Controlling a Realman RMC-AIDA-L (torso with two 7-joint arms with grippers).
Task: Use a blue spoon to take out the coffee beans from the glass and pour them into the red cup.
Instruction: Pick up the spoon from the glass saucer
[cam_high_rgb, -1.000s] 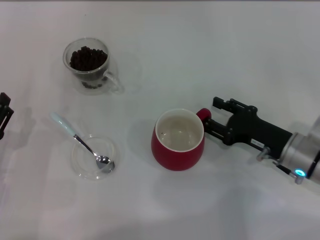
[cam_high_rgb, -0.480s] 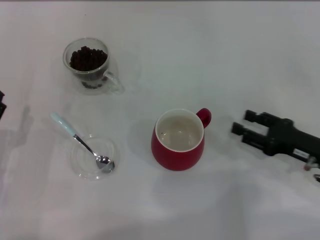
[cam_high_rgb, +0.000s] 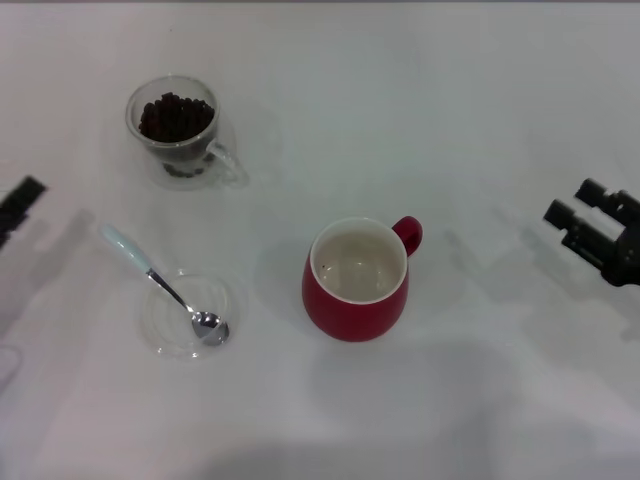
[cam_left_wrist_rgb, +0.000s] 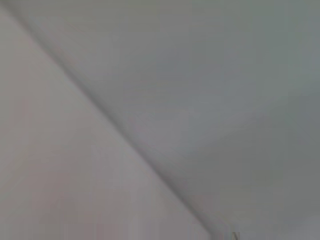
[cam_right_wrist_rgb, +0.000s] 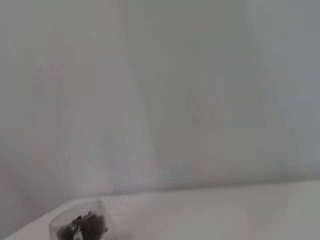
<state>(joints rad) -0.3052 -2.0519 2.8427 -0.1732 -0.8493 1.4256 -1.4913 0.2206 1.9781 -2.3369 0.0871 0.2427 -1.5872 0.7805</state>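
Scooping is not yet begun: blue spoon (cam_high_rgb: 160, 283) lies in its dish (cam_high_rgb: 228, 300). My right gripper (cam_high_rgb: 580, 222) hangs parted and empty, well apart from red cup (cam_high_rgb: 357, 282); left gripper (cam_high_rgb: 20, 200) I cannot tell. Next, grasp the handle.

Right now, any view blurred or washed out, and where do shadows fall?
Head view: sharp; soft shadows beside the red cup and the left pincer; glint on the blue spoon bowl. Left wrist view: featureless grey blur. Right wrist view: hazy, only the glass of coffee beans at the edge.
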